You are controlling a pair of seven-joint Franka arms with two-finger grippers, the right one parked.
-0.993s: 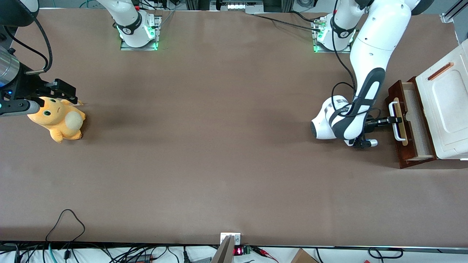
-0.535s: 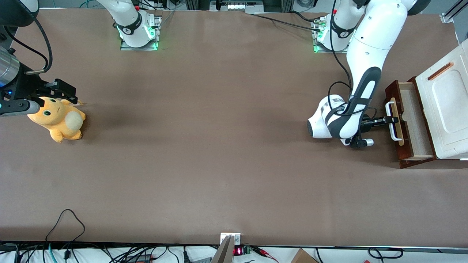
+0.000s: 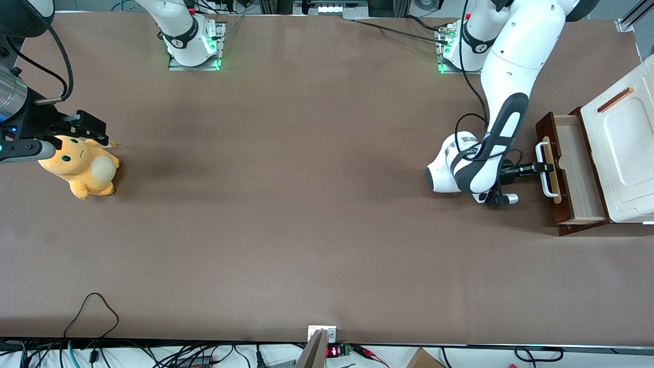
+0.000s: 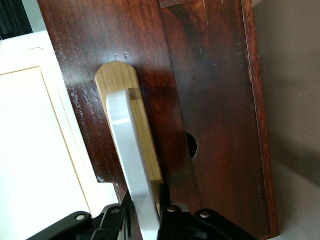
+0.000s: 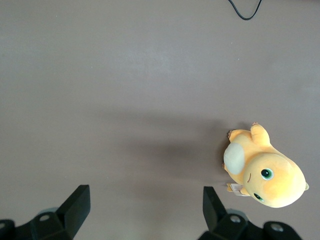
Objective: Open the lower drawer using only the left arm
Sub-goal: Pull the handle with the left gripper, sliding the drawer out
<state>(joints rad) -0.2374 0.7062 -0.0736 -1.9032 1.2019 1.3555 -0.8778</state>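
The lower drawer is a shallow dark red-brown box with a pale wood inside, pulled partly out from under the white moulded box top at the working arm's end of the table. Its white bar handle sits on a pale wood strip. The left arm reaches down in front of the drawer, and its black gripper is shut on the handle. In the left wrist view the handle runs between the black fingers, with the gripper clamped on the bar against the drawer front.
An orange plush toy lies toward the parked arm's end of the table, also seen in the right wrist view as the plush toy. The two arm bases stand along the edge farthest from the front camera. Brown tabletop spreads between.
The gripper has drawn back away from the box with the handle held, and the lower drawer has slid further out over the last second.
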